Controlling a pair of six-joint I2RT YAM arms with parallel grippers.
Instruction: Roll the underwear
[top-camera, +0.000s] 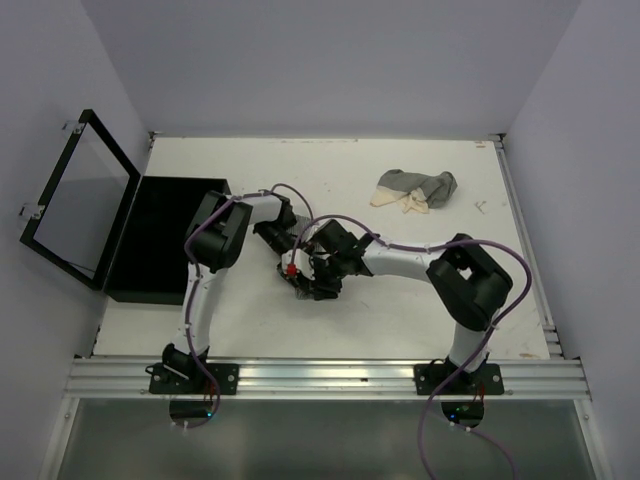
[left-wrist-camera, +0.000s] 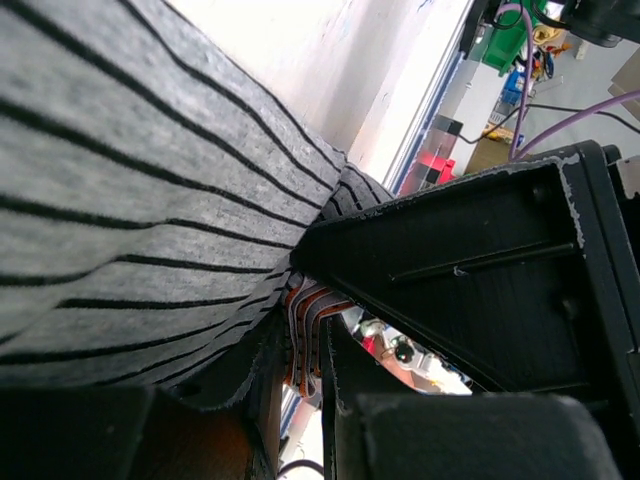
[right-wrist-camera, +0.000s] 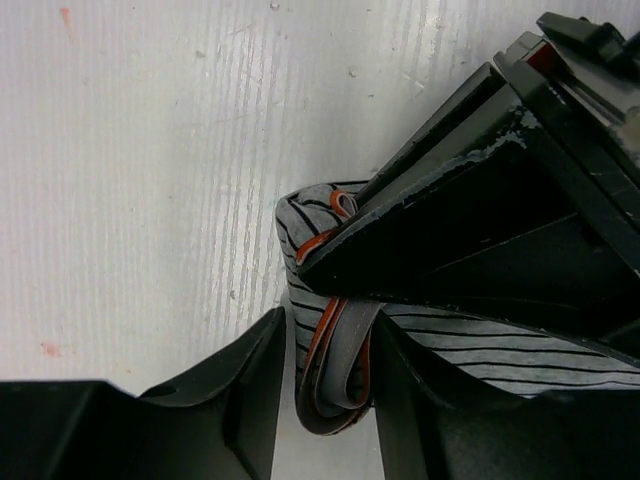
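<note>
One underwear (left-wrist-camera: 120, 200), heather grey with thin black stripes and an orange-edged waistband (right-wrist-camera: 335, 375), is bunched at mid-table between both arms. My left gripper (left-wrist-camera: 303, 345) is shut on its folded waistband, the layers pinched between the pads. My right gripper (right-wrist-camera: 330, 345) straddles the same folded band from the other side. Its right finger (right-wrist-camera: 420, 400) touches the cloth, and its left finger (right-wrist-camera: 235, 400) stands a narrow gap off. From above, the left gripper (top-camera: 292, 262) and the right gripper (top-camera: 318, 280) meet tip to tip. More underwear (top-camera: 415, 188), grey and cream, lies in a heap at the back right.
A flat black box (top-camera: 150, 240) sits at the table's left edge with its hinged lid (top-camera: 80, 200) standing open to the left. White walls close the back and sides, and a metal rail (top-camera: 530, 260) runs along the right edge.
</note>
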